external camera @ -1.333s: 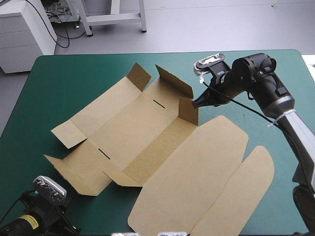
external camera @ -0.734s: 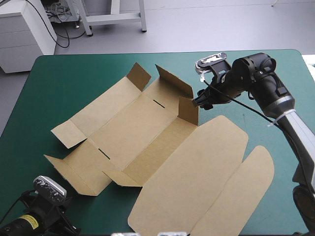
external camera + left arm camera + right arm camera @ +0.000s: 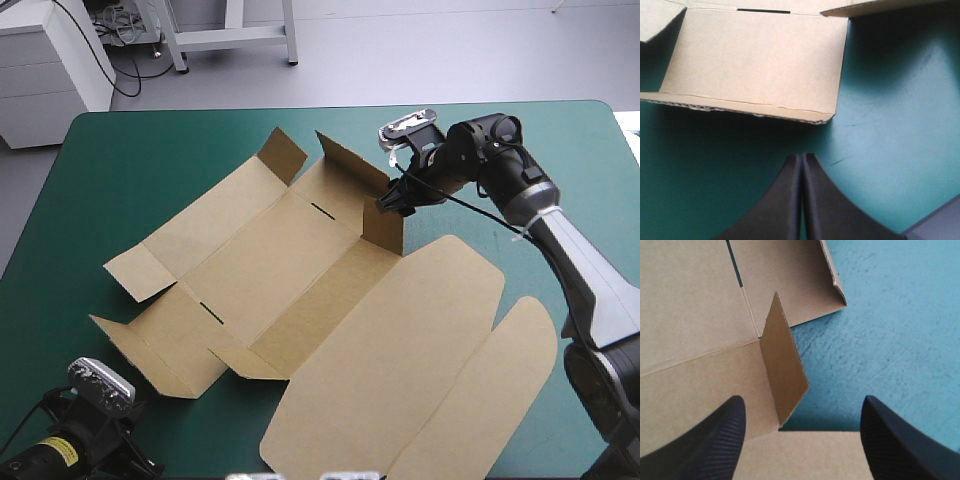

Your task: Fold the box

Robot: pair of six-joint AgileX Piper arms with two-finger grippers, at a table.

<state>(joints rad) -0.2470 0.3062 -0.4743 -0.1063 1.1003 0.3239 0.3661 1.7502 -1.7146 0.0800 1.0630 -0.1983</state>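
Your right gripper (image 3: pixel 801 405), jaws apart, hangs above an upright corner flap (image 3: pixel 784 372) of the box (image 3: pixel 290 265). Your left gripper (image 3: pixel 802 159) is pinched together over the teal-green cover (image 3: pixel 890 145)

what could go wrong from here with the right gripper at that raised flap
The right gripper is open, the raised flap just ahead between its fingers; closing off-centre might crease it instead of folding it. The left gripper is shut and off the box, so nothing pins the board: a push may slide the sheet.
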